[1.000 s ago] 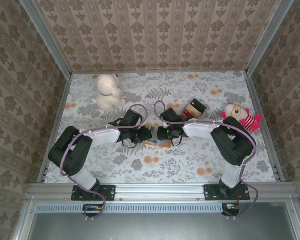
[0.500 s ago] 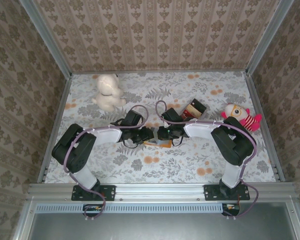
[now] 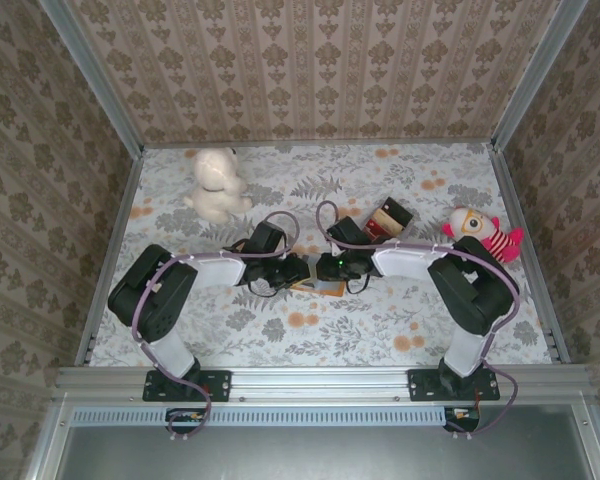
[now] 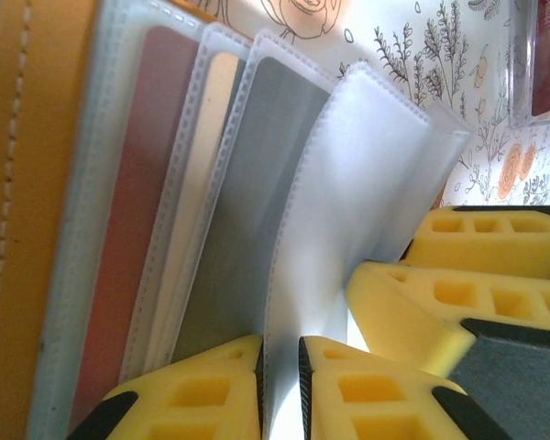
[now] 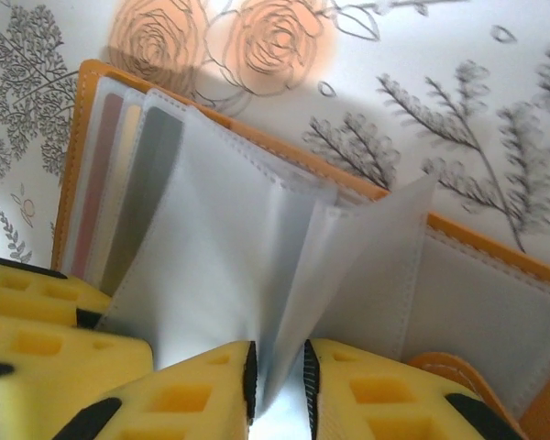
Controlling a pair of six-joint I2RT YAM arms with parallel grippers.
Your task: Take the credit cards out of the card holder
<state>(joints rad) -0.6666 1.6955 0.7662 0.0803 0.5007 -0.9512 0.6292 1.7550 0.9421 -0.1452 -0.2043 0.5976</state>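
Observation:
The card holder (image 3: 316, 286) lies open on the floral table between both grippers, its orange-tan cover (image 4: 18, 229) flat and its clear pocket pages fanned upward. Credit cards sit inside the pockets: a red one (image 4: 119, 229), a cream one (image 4: 202, 174) and a grey one (image 4: 234, 238); the red card (image 5: 99, 174) shows again near the orange rim (image 5: 284, 142). My left gripper (image 4: 280, 385) is slightly open around one clear pocket page. My right gripper (image 5: 277, 380) straddles another page with its jaws slightly apart. The two grippers (image 3: 295, 270) (image 3: 328, 268) nearly touch.
A white plush toy (image 3: 216, 185) sits at the back left. A brown dark-topped box (image 3: 388, 218) stands just behind the right wrist, and a red-striped doll (image 3: 485, 235) lies at the right. Patterned walls enclose the table.
The left wrist has crept closer over the card holder. The right gripper's jaws have eased apart a little around the page.

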